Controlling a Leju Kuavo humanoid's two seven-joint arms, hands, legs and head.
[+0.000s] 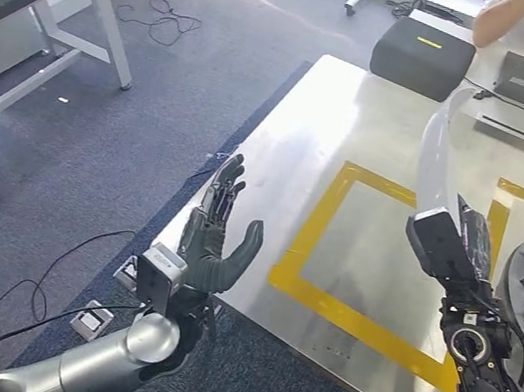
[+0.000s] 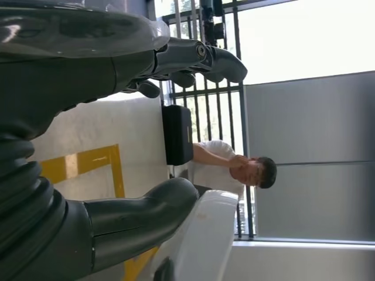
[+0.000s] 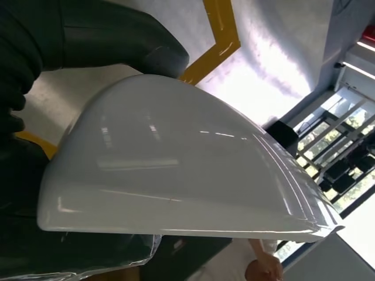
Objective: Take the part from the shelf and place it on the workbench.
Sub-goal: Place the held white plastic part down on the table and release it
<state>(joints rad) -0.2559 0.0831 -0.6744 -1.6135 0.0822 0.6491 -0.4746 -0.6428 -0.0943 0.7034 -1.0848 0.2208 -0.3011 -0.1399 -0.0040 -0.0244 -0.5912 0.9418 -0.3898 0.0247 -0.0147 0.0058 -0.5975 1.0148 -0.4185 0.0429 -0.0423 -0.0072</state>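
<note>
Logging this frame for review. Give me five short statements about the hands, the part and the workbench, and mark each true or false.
1. The right robot hand holds the white part. True.
2. The left robot hand grips a tool. False: it holds nothing, its fingers apart.
3. The part lies flat on the workbench. False: it is held up above the bench.
4. Yellow tape marks a square on the workbench. True.
5. The black case sits inside the tape square. False: it sits at the far end of the bench, outside the square.
</note>
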